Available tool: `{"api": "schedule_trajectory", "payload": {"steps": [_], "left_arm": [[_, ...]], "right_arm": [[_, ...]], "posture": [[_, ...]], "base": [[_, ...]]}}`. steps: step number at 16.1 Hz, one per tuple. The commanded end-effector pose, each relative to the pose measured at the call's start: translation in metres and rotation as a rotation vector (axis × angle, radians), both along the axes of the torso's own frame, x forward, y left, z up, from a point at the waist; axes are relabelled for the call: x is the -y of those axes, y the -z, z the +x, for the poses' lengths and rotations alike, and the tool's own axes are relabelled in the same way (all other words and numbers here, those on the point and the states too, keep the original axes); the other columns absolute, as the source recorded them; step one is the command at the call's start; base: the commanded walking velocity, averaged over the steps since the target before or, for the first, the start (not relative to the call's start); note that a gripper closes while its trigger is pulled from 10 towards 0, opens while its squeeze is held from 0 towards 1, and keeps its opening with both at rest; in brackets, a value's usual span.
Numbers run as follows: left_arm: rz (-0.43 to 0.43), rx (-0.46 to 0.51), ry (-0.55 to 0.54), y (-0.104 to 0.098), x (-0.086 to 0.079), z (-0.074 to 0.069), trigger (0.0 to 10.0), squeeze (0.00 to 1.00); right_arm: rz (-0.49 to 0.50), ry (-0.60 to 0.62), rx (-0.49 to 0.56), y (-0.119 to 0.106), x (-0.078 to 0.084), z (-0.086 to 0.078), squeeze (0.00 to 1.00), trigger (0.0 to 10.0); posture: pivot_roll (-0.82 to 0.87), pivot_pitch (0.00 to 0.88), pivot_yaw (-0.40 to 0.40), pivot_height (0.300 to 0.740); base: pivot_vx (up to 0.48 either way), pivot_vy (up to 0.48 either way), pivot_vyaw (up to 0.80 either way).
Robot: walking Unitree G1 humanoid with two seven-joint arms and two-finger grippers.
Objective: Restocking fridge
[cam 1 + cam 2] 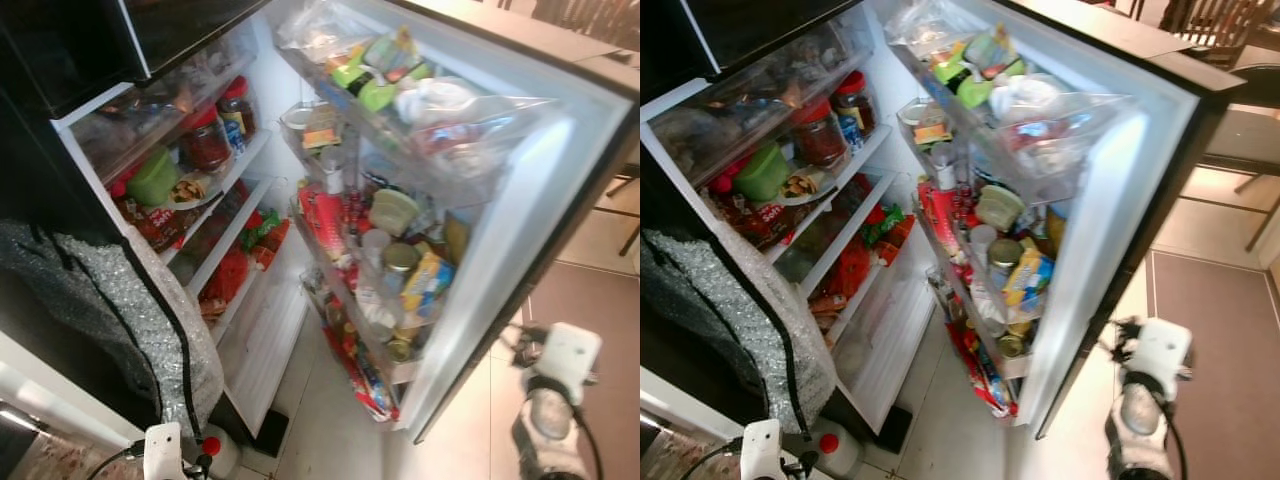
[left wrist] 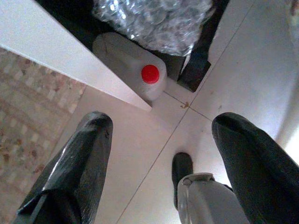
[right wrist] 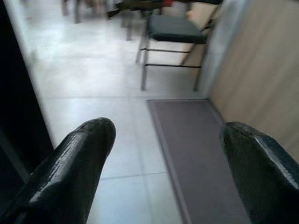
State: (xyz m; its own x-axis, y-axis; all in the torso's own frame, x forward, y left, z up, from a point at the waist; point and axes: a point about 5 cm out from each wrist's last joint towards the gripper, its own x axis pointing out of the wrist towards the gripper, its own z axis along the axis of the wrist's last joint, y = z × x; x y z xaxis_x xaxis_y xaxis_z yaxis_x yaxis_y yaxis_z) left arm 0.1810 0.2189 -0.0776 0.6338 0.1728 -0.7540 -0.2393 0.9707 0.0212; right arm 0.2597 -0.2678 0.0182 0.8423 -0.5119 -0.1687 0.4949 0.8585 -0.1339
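With fridge [image 1: 560,190] door swung wide across centre and upper right of frame, nothing in hand yet. Left gripper [image 2: 161,158] spread wide, empty, low over floor tiles by white jug [image 2: 133,63] with red cap. Right gripper [image 3: 166,161] likewise wide, empty, toward mat [image 3: 191,140]. Best fetch 1 item first, then aim for gaps. Shelves [image 1: 225,170] crammed: jars, packets; door racks [image 1: 380,300] full.

Fridge [image 1: 560,190] door liner glossy white plastic with clear plastic bins [image 1: 440,140], silvery bubble wrap [image 1: 120,300] beside it, glossy pale floor tiles [image 1: 330,420] below.
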Motion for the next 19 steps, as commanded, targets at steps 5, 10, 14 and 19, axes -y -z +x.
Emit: {"api": "schedule_trajectory", "payload": {"steps": [5, 10, 14, 19], "left_arm": [[0.013, -0.010, 0.018, 0.000, -0.005, -0.002, 10.0, 0.00], [0.008, -0.009, 0.017, 0.000, -0.004, -0.001, 10.0, 0.00], [0.007, -0.009, 0.020, 0.000, -0.003, -0.001, 10.0, 0.00], [0.006, -0.009, 0.020, 0.000, -0.002, 0.000, 10.0, 0.00]], "right_arm": [[0.104, -0.384, 0.060, -0.005, -0.041, 0.014, 0.00, 10.0], [0.125, -0.521, 0.114, -0.016, -0.049, 0.018, 0.00, 10.0], [0.161, -0.880, 0.130, -0.032, -0.087, 0.022, 0.00, 10.0], [0.184, -1.188, 0.104, -0.049, -0.122, 0.017, 0.00, 10.0]], "posture": [[-0.07, 0.007, 0.049, 0.740], [-0.08, 0.005, 0.042, 0.740], [-0.08, 0.006, 0.037, 0.740], [-0.07, 0.007, 0.030, 0.740]], "base": [[0.000, 0.000, 0.00], [0.000, 0.000, 0.00], [0.000, 0.000, 0.00], [0.000, 0.000, 0.00]]}}
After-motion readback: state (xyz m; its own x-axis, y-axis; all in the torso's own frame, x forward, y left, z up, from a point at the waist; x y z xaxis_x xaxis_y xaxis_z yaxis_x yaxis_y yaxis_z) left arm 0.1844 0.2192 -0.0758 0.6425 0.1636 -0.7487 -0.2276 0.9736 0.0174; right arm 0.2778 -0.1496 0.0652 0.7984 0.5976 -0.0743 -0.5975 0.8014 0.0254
